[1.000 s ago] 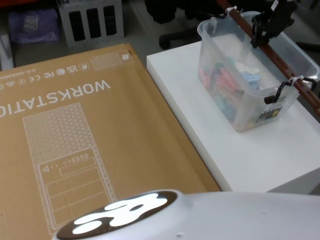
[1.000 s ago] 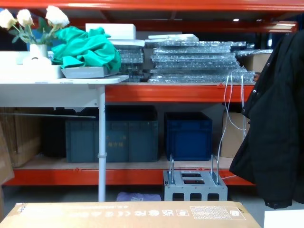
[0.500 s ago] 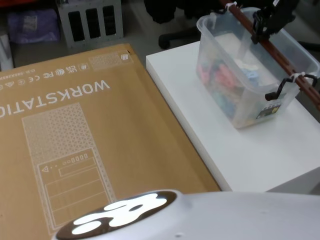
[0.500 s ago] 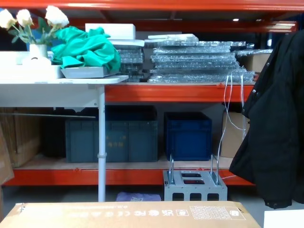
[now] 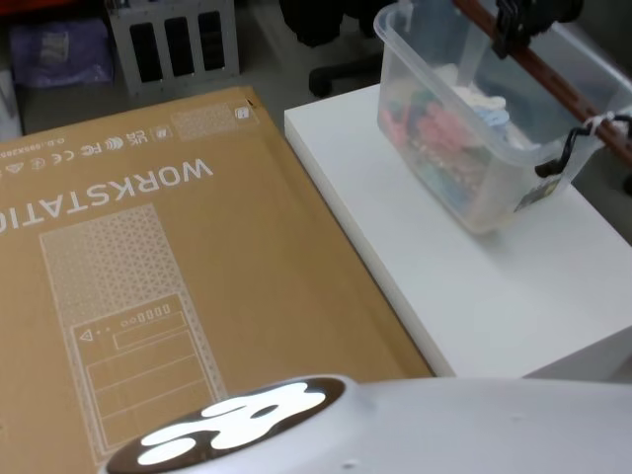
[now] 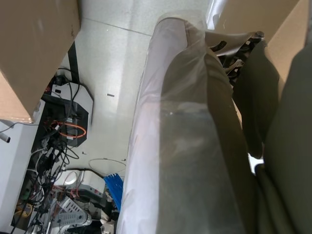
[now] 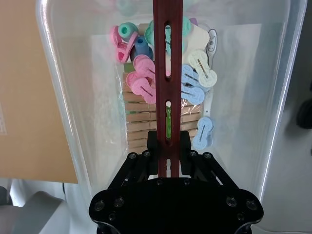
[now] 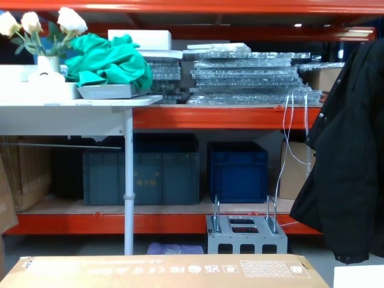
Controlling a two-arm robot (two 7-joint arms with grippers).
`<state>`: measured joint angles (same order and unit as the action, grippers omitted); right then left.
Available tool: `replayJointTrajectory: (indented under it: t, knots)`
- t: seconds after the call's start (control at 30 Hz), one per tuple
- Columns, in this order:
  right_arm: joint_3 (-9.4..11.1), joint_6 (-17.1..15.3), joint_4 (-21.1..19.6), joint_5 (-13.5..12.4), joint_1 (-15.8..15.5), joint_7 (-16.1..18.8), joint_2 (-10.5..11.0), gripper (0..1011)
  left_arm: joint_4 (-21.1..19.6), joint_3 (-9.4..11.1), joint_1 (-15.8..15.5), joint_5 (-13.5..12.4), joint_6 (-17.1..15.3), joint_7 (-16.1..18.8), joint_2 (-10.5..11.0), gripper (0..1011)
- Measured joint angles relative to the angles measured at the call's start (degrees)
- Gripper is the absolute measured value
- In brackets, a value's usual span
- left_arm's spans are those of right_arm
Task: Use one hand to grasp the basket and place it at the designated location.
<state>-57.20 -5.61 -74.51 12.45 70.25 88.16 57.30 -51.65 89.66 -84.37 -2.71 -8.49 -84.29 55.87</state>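
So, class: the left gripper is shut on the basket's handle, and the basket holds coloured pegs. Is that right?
Not quite. The right gripper, not the left, is shut on the handle of the basket, as the right wrist view shows. The basket does hold coloured pegs.

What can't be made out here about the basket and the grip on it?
Head view: the far end of the basket and most of the right gripper are cut off by the top edge.
Head view: the label on its near end is too small to read.
Head view: from above, whether its base touches the white table cannot be told.
Right wrist view: pegs cover the middle of its floor.
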Motion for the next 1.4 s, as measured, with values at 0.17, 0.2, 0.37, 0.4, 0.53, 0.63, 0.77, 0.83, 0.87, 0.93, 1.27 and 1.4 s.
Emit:
replayJointTrajectory:
  t: [0.17, 0.2, 0.37, 0.4, 0.53, 0.63, 0.77, 0.83, 0.87, 0.93, 1.27, 1.4]
  knots:
    - [0.0, 0.8, -2.5, 0.3, 1.2, 0.9, 0.5, 234, 0.0, 0.0, 0.0, 0.0, 0.0, 0.0, 0.0, 0]
    - [0.0, 1.1, -2.8, 0.3, 1.4, 1.1, 0.5, 233, 0.0, 0.0, 0.0, 0.0, 0.0, 0.0, 0.0, 0]
    - [0.3, 3.5, -3.2, -1.2, 2.9, 2.4, 0.2, 234, 0.0, 0.0, 0.0, 0.0, 0.0, 0.0, 0.0, 0]
    - [0.3, 3.8, -3.2, -1.4, 3.2, 2.5, 0.1, 234, 0.0, 0.0, 0.0, 0.0, 0.0, 0.0, 0.0, 0]
    - [0.3, 6.4, -3.1, -2.6, 4.7, 3.7, -0.6, 234, 0.0, 0.0, 0.0, 0.0, 0.0, 0.0, 0.0, 0]
    - [0.1, 7.9, -3.4, -3.0, 5.6, 4.2, -1.1, 234, 0.0, 0.0, 0.0, 0.0, 0.0, 0.0, 0.0, 0]
    - [-0.4, 9.3, -4.2, -3.3, 6.4, 4.7, -1.7, 234, 0.0, 0.0, 0.0, 0.0, 0.0, 0.0, 0.0, 0]
    - [-0.6, 10.3, -4.6, -3.6, 7.0, 5.0, -2.1, 234, 0.0, 0.0, 0.0, 0.0, 0.0, 0.0, 0.0, 0]
    - [-0.6, 10.3, -4.6, -3.6, 7.0, 5.0, -2.1, 234, 0.0, 0.0, 0.0, 0.0, 0.0, 0.0, 0.0, 0]
    - [-1.0, 11.7, -5.4, -4.0, 7.7, 5.3, -2.7, 234, 0.0, 0.0, 0.0, 0.0, 0.0, 0.0, 0.0, 0]
    - [-2.1, 17.6, -7.4, -7.8, 9.2, 8.0, -4.9, 233, 0.0, 0.0, 0.0, 0.0, 0.0, 0.0, 0.0, 0]
    - [-2.9, 20.4, -9.4, -9.8, 9.5, 9.2, -6.0, 234, 0.0, 0.0, 0.0, 0.0, 0.0, 0.0, 0.0, 0]
